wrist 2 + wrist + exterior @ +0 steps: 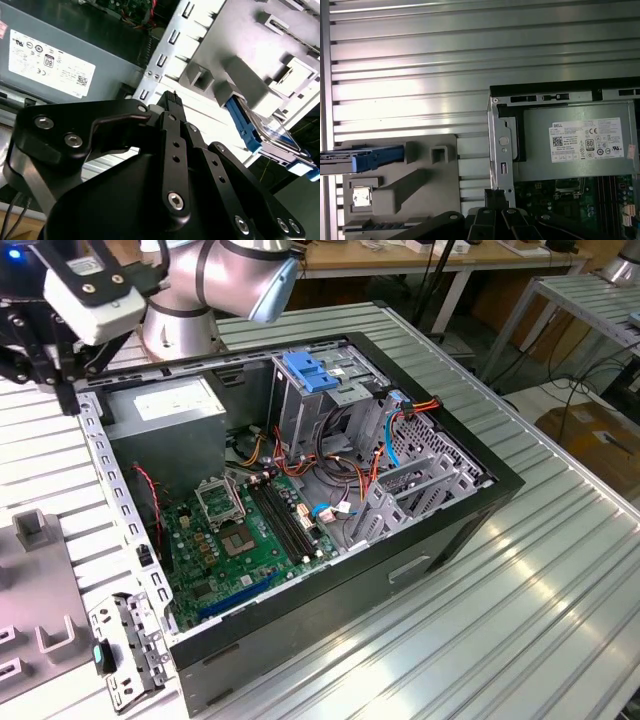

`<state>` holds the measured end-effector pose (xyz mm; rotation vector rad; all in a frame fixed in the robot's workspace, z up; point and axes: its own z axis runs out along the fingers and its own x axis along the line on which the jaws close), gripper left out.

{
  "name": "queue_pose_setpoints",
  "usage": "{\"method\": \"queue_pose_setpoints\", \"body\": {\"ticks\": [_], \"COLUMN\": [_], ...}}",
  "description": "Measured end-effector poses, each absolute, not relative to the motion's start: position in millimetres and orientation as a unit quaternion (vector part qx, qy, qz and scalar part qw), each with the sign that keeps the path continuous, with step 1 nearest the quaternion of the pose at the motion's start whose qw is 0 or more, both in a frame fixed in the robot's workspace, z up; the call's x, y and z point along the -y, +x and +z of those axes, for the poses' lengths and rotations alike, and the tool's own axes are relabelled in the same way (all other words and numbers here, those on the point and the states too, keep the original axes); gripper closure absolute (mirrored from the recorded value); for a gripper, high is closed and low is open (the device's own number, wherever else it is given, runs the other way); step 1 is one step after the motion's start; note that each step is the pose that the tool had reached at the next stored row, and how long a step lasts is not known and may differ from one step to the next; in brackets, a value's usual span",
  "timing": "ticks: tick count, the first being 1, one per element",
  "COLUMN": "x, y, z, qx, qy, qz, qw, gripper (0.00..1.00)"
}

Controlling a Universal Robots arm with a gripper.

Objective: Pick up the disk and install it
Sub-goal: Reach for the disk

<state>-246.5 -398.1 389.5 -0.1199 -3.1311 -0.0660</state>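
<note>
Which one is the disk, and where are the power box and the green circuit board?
disk [272, 131]: second wrist view, on its silver top face.
power box [580, 145]: first wrist view, on its white label.
green circuit board [215, 560]: exterior view, on its green surface.

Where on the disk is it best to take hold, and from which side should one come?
Probably across its two flat faces, coming from above. The disk seems to stand on edge in the grey holder, with a blue rail along the top, so both faces look free.
</note>
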Motion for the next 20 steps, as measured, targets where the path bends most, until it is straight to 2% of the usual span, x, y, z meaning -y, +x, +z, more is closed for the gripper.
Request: {"method": "queue_pose_setpoints", "body": {"ticks": [20], "x": [389], "y": [-352], "z": [384], "qx": [0.999], "qy": [-0.038], "qz": [-0.021], "qw": [0.006], "gripper": [0.89]}}
